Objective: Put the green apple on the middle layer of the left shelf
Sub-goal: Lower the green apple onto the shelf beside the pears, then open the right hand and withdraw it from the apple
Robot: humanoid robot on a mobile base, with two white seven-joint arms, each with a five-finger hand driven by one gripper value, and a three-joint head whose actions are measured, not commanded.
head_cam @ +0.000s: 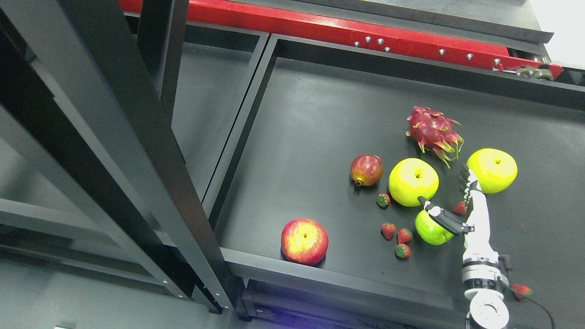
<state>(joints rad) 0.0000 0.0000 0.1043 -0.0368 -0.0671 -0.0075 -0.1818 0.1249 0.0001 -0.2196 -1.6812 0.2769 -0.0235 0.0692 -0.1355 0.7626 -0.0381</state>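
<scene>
**While the hand is reaching, the green apple is sitting on the right tray**

While the robot's right hand (pixel 450 201) is coming in from the bottom right, its fingers are spread wide and holding nothing. The thumb is lying across the top of the green apple (pixel 429 230), and the other fingers are pointing up past it, toward a yellow apple (pixel 492 170). The left hand is not showing.

The green apple is resting on the black tray (pixel 320 137) on the right. It is not on the left shelf (pixel 201 105), which is standing well apart, past the tall dark post (pixel 137 137).

A lot of fruit is crowding the green apple. Another big yellow apple (pixel 413 181) is sitting just beside it. Small strawberries (pixel 396 237) are lying near it, and one strawberry (pixel 460 208) is sitting right between the fingers.

I am thinking the closing fingers could catch that strawberry too, or push the yellow apples away. The green apple is round and smooth, so it could roll out of a loose grip. The post could also be getting in the way of a carrying arm.
</scene>
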